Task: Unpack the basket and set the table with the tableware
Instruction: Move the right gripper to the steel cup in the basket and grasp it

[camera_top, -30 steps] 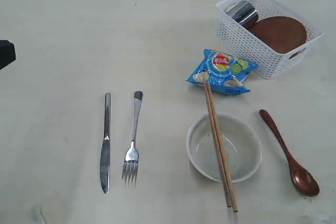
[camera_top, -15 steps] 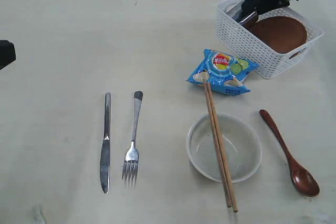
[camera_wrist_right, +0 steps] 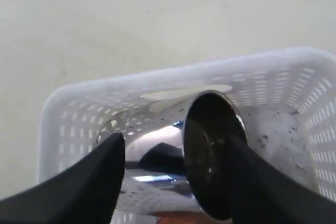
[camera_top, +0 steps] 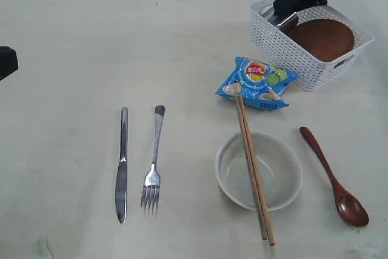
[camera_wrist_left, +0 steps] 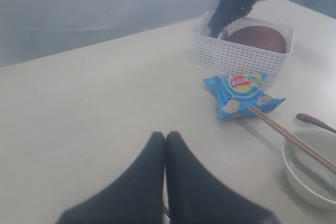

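The basket point(camera_top: 277, 48) stands on the tabletop point(camera_top: 73, 40) at the 1 o'clock position of the exterior view. Inside it, the steel cup point(camera_wrist_right: 210, 150) lies on its side in the 10 o'clock corner, and the reddish-brown plate point(camera_top: 321, 37) fills the remainder toward 4 o'clock. The right pincer point(camera_top: 284, 11) hangs over the cup corner in the released state: its two fingers point(camera_wrist_right: 102, 179) are spread wide, one on each side of the cup, and contact with the cup cannot be confirmed. The blue snack bag point(camera_top: 257, 83) lies on the tabletop at 7 o'clock from the basket. The white bowl point(camera_top: 222, 168) sits at 6 o'clock from the bag, with the chopsticks point(camera_top: 253, 168) laid across it, their far tips resting on the bag. The dark red spoon point(camera_top: 333, 177) lies at 3 o'clock from the bowl, apart from it. The fork point(camera_top: 153, 162) lies at 9 o'clock from the bowl, and the knife point(camera_top: 122, 165) lies parallel at 9 o'clock from the fork. The left pincer point(camera_wrist_left: 165, 139) is clenched, fingers pressed together on nothing, above bare tabletop.
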